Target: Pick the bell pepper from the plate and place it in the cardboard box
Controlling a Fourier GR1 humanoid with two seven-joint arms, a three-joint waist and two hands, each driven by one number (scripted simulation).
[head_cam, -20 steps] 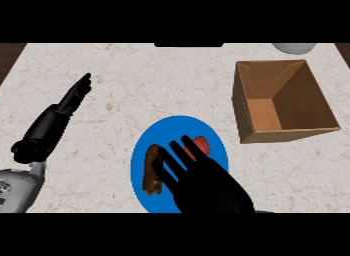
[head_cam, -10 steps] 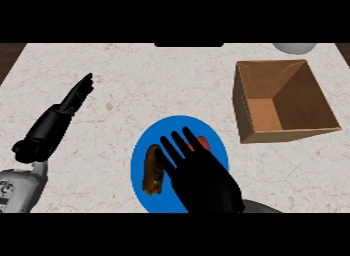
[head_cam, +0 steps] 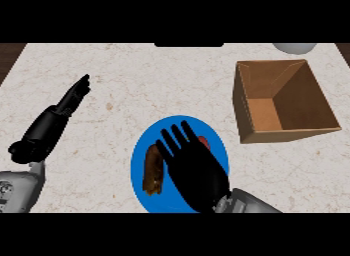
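A blue plate (head_cam: 145,150) lies near the counter's front edge, below centre. My right hand (head_cam: 193,165) hovers flat over it with fingers straight and spread, pointing away from me. A sliver of the red bell pepper (head_cam: 204,143) peeks out at the hand's right side; the rest is hidden under the fingers. A brown elongated food item (head_cam: 155,170) lies on the plate left of the hand. The open cardboard box (head_cam: 281,102) stands to the upper right of the plate. My left hand (head_cam: 73,97) rests open on the left, fingers pointing away.
A pale round object (head_cam: 294,47) shows partly at the back right edge, behind the box. The counter top is light speckled stone (head_cam: 156,85), with dark edges at the far left and right corners.
My right hand has slid forward over the plate, covering more of the bell pepper. The left hand has stayed where it was.
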